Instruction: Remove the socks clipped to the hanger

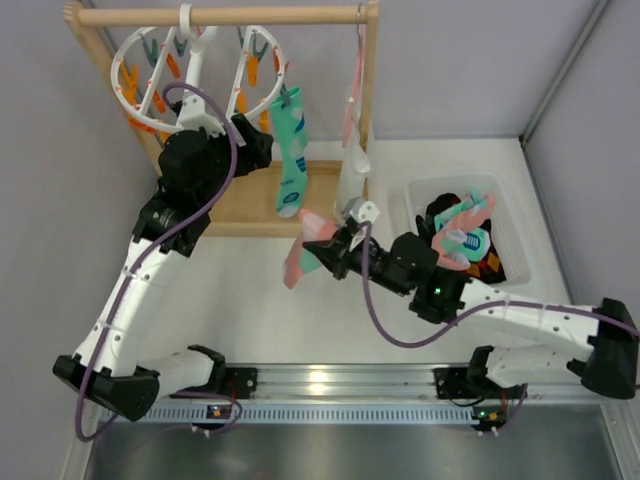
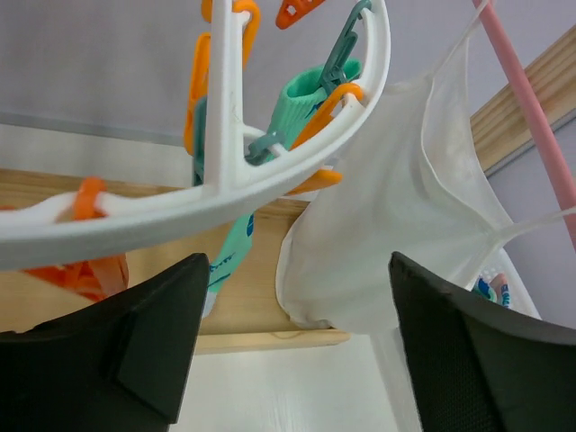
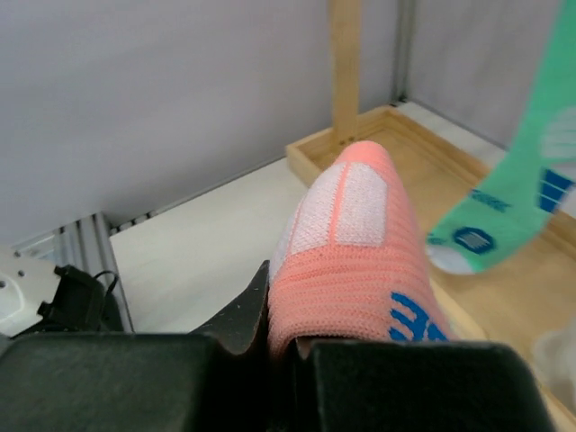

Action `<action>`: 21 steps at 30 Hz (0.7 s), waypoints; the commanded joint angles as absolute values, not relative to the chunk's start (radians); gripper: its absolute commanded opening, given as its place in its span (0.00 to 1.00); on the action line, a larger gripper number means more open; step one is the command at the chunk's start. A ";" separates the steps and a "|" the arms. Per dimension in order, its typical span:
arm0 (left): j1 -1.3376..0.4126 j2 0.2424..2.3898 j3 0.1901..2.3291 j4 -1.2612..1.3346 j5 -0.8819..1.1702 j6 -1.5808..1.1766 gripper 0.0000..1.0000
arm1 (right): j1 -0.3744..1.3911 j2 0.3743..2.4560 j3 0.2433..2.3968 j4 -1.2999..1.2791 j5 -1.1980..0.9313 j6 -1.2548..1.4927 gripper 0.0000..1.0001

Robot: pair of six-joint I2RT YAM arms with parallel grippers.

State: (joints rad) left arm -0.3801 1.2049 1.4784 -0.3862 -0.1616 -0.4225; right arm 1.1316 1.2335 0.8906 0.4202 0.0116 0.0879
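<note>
At the far left of the bench, a wooden rack with the hanger hooked over its top rod: white oval ring, cross bars, orange clips and teal clips along the rim. On the ring's right edge, one mint-green sock, cuff pinched in a teal clip, hanging straight down with its lower end over the rack's wooden base. Just left of that sock, the left fingers, raised to the height of the ring, spread wide and holding nothing. In the left wrist view, the ring's rim, the green cuff and a pale cloth beyond the gap between them. At the rack's right end, that long white-pink cloth, draped down from the rod. In front of the rack's right half, the right fingers, clamped tight on a pink sock with white patches and blue marks. Sock free of the hanger, its loose end drooping left of the grip above the bench. At the far right, a clear bin with a heap of loose socks inside, black, pink and mint among them, well apart from the hanger.
</note>
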 commanded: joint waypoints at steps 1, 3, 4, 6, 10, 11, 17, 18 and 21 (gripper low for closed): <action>-0.377 1.121 1.441 -0.301 -0.121 -0.459 0.86 | 1.085 1.068 0.858 0.197 0.271 0.145 0.00; -0.377 1.076 1.422 -0.304 -0.095 -0.478 0.98 | 1.036 0.981 0.854 0.042 0.313 0.195 0.00; -0.377 1.059 1.410 -0.304 -0.066 -0.486 0.98 | 0.972 0.954 0.854 0.002 0.333 0.227 0.00; -0.379 1.013 1.362 -0.305 -0.051 -0.497 0.98 | 0.898 0.882 0.864 -0.095 0.357 0.244 0.00; -0.377 0.840 1.244 -0.313 -0.005 -0.509 0.98 | 0.634 0.879 0.977 -0.328 0.379 0.213 0.00; -0.377 0.809 1.221 -0.317 0.024 -0.511 0.98 | 0.590 0.894 1.003 -0.362 0.368 0.203 0.00; -0.377 0.586 1.092 -0.463 -0.032 -0.465 0.98 | 0.318 1.066 1.120 -0.414 0.307 0.173 0.00; -0.379 0.571 1.091 -0.488 -0.043 -0.447 0.99 | 0.292 1.139 1.123 -0.411 0.299 0.178 0.00; -0.377 0.519 1.100 -0.592 -0.072 -0.408 0.98 | 0.180 1.334 1.094 -0.364 0.129 0.207 0.00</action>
State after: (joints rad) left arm -0.3798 0.5407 1.0992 -0.4938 -0.0372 -0.4606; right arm 0.2615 1.1549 1.0985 -0.3401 0.2714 0.1879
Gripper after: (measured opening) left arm 0.984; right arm 0.014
